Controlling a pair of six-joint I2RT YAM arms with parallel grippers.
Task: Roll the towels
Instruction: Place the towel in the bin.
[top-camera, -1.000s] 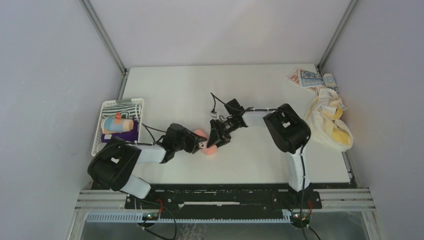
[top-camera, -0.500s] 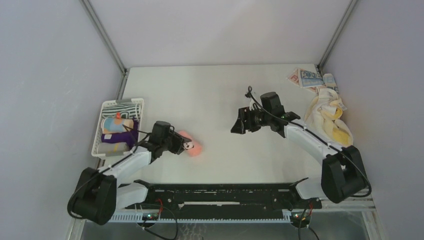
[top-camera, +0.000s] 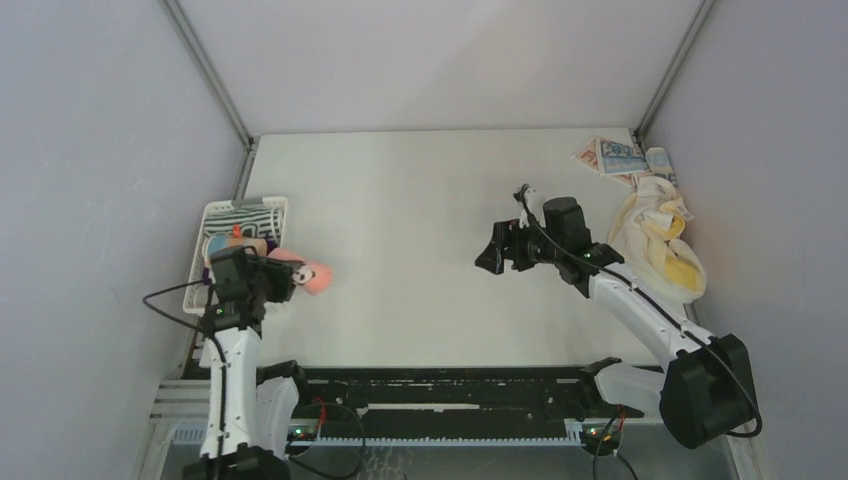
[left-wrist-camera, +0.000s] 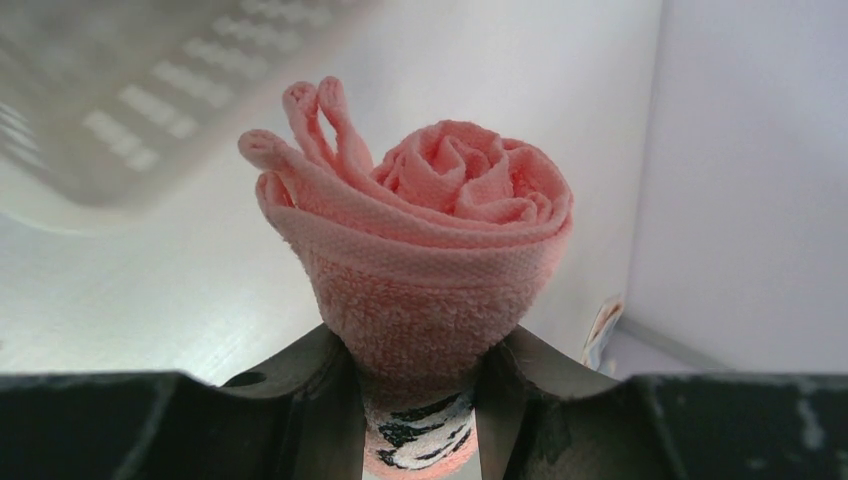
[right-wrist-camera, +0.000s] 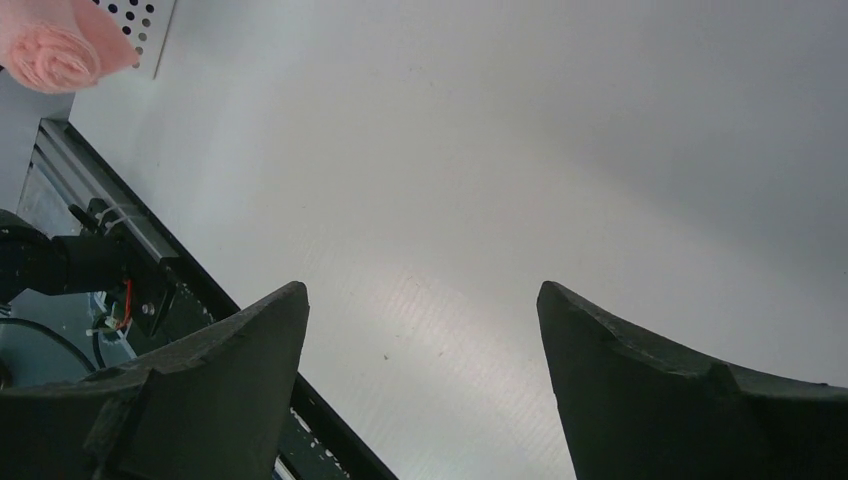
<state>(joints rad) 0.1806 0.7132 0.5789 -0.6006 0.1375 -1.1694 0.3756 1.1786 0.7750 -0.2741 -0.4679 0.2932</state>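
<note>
Left wrist: left end effector (left-wrist-camera: 420, 400) clamps rolled pink towel (left-wrist-camera: 430, 250).

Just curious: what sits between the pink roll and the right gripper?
Nothing; the top view shows only bare table between roll and gripper.

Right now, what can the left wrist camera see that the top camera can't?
Only the left wrist view shows the spiral end of the pink towel close up. Only the top view shows the open right gripper and the yellow towel heap. Both show the left gripper squeezing the pink towel, with the white basket nearby.
</note>
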